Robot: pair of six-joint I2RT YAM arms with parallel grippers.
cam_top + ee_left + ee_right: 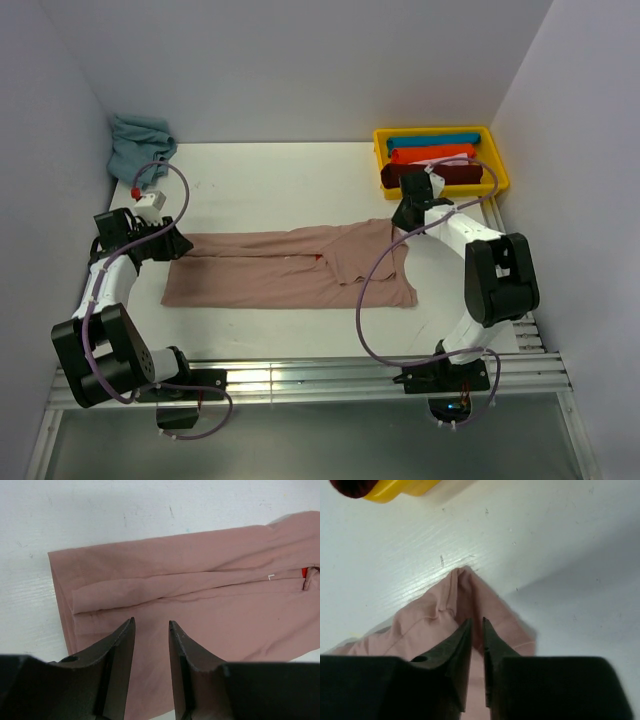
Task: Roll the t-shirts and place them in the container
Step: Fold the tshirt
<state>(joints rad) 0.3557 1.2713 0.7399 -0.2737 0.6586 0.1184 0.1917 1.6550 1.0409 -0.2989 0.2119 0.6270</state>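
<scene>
Dark jaws of the left gripper (151, 624) stand apart, empty, with the flat dusty pink t-shirt (200, 575) beneath and beyond them. Jaws of the right gripper (476, 622) are nearly closed, empty above its other end.

I have bare table (280, 185) to pass over beyond the pink t-shirt (270, 272), between the yellow bin (497, 160) far right and crumpled teal cloth (138, 145) far left.

A robotics lab test cell: a white worktop (300, 185) boxed in by plain white walls (300, 60), with two robot arms (478, 250) bolted to a metal rail (320, 376).
</scene>
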